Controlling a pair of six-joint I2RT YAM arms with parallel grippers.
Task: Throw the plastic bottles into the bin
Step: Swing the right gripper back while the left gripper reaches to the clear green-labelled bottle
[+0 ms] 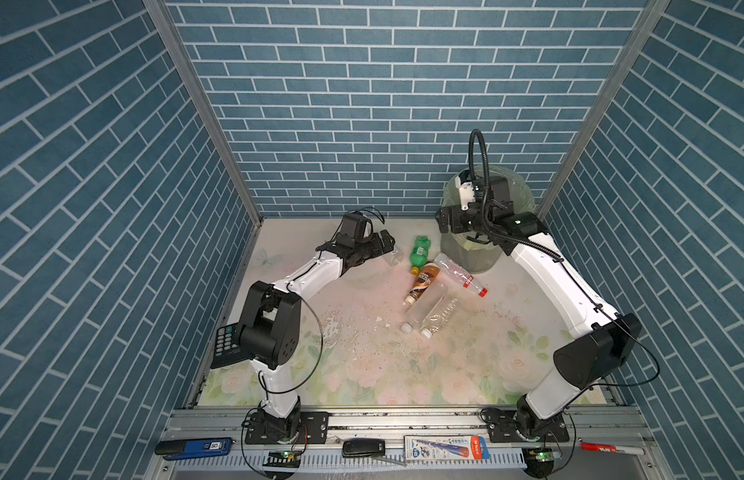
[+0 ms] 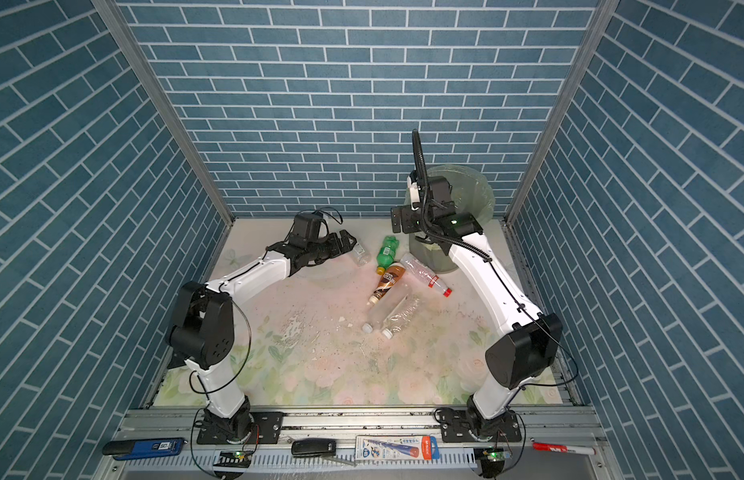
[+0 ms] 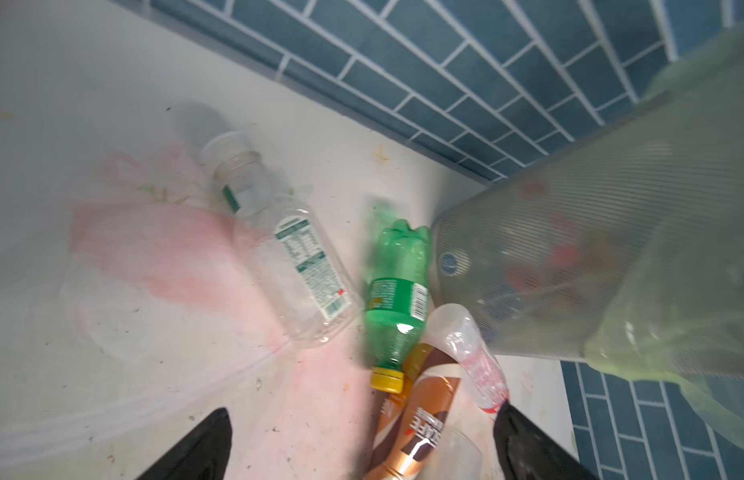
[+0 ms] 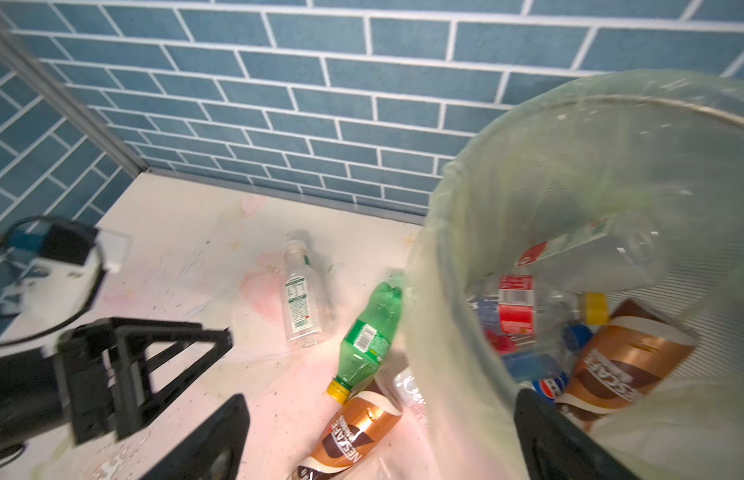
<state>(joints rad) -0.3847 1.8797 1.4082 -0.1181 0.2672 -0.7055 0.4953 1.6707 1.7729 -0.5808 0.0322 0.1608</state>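
Six plastic bottles (image 1: pixel 438 316) lie on the flowered table (image 1: pixel 362 374) at centre frame in both top views, among them a green bottle (image 1: pixel 420 250), a brown bottle (image 1: pixel 423 283) and a flat clear bottle (image 1: pixel 395 257). We see the left gripper (image 1: pixel 387 244), jaws wide and empty, just left of the flat clear bottle. The right gripper (image 1: pixel 445 219), jaws likewise wide and empty, hangs at the rim of the bin (image 1: pixel 478 253), upper right of the table; a red-labelled bottle (image 4: pixel 515 309) lies inside among others.
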